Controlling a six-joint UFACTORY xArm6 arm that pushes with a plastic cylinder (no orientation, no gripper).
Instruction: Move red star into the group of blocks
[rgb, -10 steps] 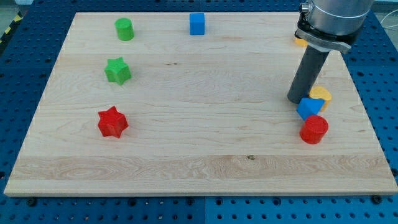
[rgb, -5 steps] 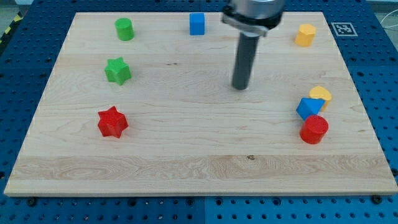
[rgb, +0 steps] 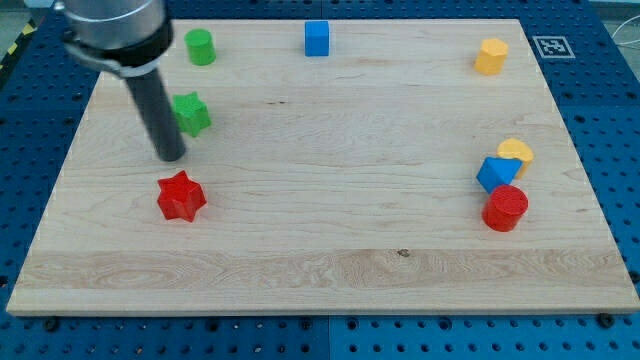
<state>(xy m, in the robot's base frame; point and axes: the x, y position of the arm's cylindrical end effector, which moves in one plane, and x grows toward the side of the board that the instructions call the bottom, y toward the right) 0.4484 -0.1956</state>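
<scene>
Red star (rgb: 181, 196) sits at the view's left on the counter (rgb: 330, 260), well apart from the group at the view's right: blue block (rgb: 497, 173), yellow block (rgb: 516, 152) and red cylinder (rgb: 505, 209), bunched close together. My tip (rgb: 172, 157) stands just above the star toward the view's top, beside the green star (rgb: 191, 113), not touching the red one. No gripper on this rig, only a rod, so nothing is held. Judged progress: push not begun; the whole crossing toward the view's right is left. Also present: green cylinder (rgb: 200, 47), blue cube (rgb: 317, 38), yellow block at top right (rgb: 490, 56). Writing: none readable; a square black-and-white marker (rgb: 551, 46) at the top right corner.
</scene>
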